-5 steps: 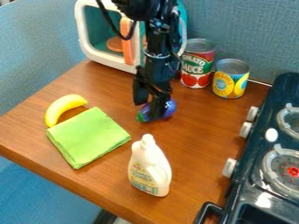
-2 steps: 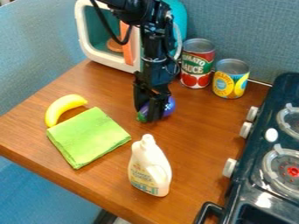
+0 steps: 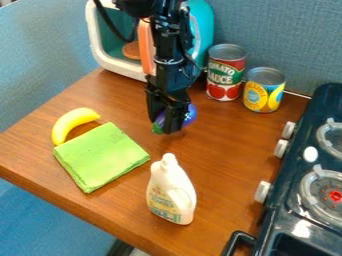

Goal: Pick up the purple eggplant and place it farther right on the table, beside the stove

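The black gripper (image 3: 163,124) hangs down near the back middle of the wooden table, shut on a purple eggplant (image 3: 190,114) with a green end. One finger crosses in front of the eggplant and hides its middle; the purple end sticks out to the right and the green tip at lower left. I cannot tell whether it touches the table.
Left of the gripper are a yellow banana (image 3: 72,122) and a folded green cloth (image 3: 101,156). A white bottle (image 3: 172,191) stands in front. Behind are a toy microwave (image 3: 123,69), a red can (image 3: 226,72) and a yellow can (image 3: 264,90); a stove (image 3: 294,200) is right.
The gripper first came down around the eggplant and closed. Both have since shifted slightly up and to the left in the view.
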{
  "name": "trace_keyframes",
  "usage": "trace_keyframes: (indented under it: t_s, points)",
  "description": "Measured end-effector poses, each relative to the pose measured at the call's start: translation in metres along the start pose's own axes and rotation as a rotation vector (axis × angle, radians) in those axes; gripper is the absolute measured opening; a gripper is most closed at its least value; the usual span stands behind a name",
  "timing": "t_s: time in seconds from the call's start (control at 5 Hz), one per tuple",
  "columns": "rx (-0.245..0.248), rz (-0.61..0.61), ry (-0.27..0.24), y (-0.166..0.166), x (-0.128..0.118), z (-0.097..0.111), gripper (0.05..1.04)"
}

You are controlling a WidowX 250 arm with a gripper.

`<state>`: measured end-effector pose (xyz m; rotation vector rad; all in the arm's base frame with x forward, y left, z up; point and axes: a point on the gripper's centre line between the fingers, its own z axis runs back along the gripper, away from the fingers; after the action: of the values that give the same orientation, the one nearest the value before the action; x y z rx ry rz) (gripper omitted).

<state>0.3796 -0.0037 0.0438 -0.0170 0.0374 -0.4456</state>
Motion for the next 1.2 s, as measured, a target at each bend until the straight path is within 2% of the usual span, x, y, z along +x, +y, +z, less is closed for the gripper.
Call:
trace_keyframes:
  t_s: [0.2, 0.4, 0.6, 0.8, 1.0, 1.2]
  points:
    - [0.040, 0.085, -0.090, -0.003, -0.021, 0.039, 0.710]
    - [0.042, 0.136, -0.164, -0.009, -0.032, 0.072, 0.710]
    - [-0.002, 0.128, -0.116, -0.022, -0.020, 0.060, 0.710]
    - [-0.069, 0.121, -0.060, -0.044, -0.001, 0.041, 0.710]
    - [-0.114, 0.167, 0.028, -0.050, 0.012, 0.013, 0.710]
    - [-0.118, 0.170, 0.070, -0.063, 0.018, -0.002, 0.710]
